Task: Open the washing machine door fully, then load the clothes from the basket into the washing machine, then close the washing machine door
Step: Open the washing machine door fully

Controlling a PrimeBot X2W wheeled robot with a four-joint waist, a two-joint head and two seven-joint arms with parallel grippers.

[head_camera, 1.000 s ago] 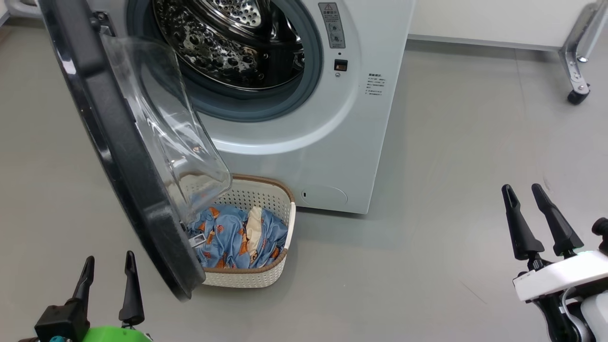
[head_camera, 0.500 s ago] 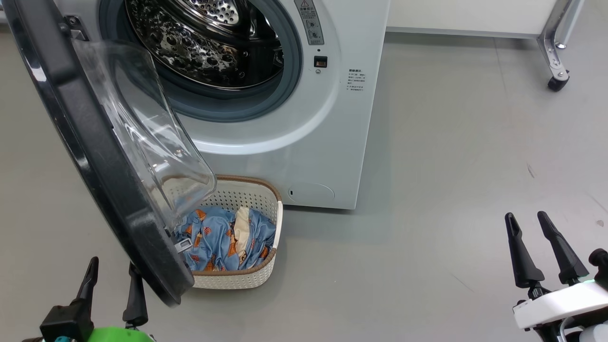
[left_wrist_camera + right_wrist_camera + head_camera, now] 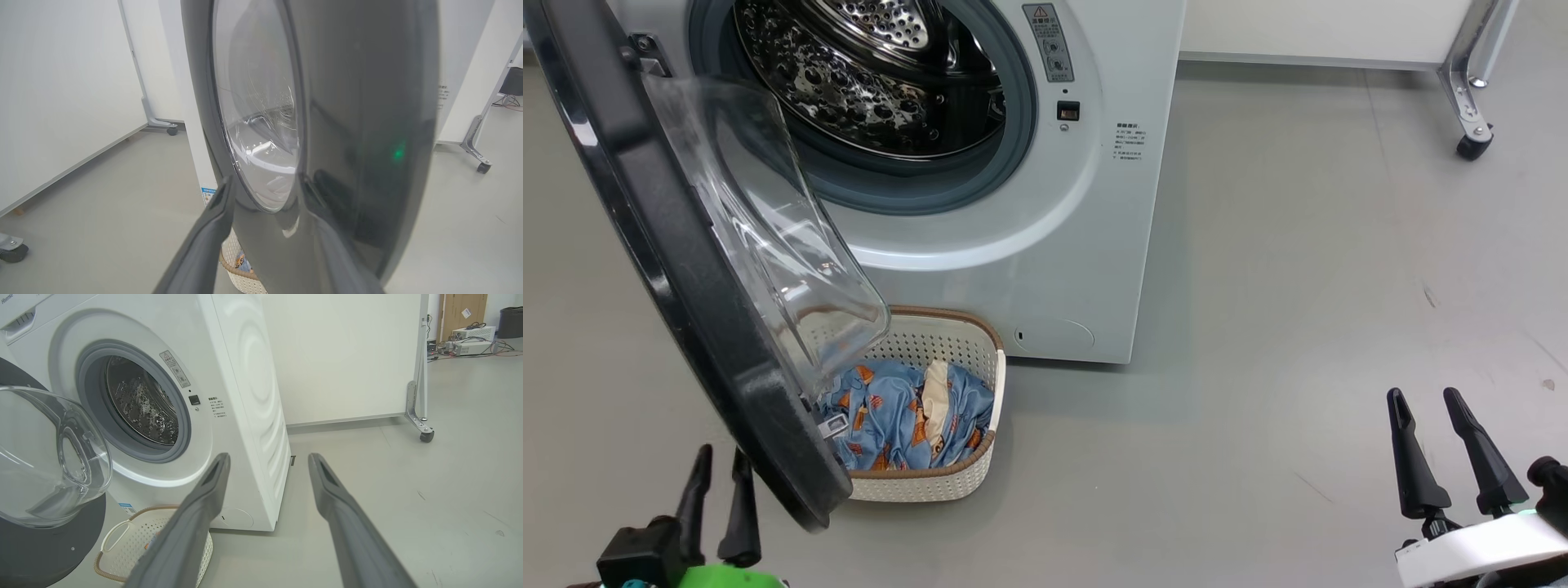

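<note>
I'm getting bright, even light. The washing machine door (image 3: 359, 122) is mirroring a green glow, glass glaring. Soft shadow is falling on the floor (image 3: 1258, 408) by the basket (image 3: 915, 487). Close fingers (image 3: 192, 526) are blurring; wrist-view edges are bowing.

The basket (image 3: 1001, 384) is partly overhung by the door (image 3: 686, 278), while the drum (image 3: 874, 82) mouth is not blocked.

The washing machine door (image 3: 678, 278) has a glossy black rim around a clear, smooth glass bowl (image 3: 768, 229). The washing machine (image 3: 1054, 269) is smooth white, its drum (image 3: 866, 73) shiny perforated steel, its gasket (image 3: 907, 184) matt grey rubber. The basket (image 3: 931, 486) is perforated cream plastic, the clothes (image 3: 890, 416) soft printed cloth.
</note>
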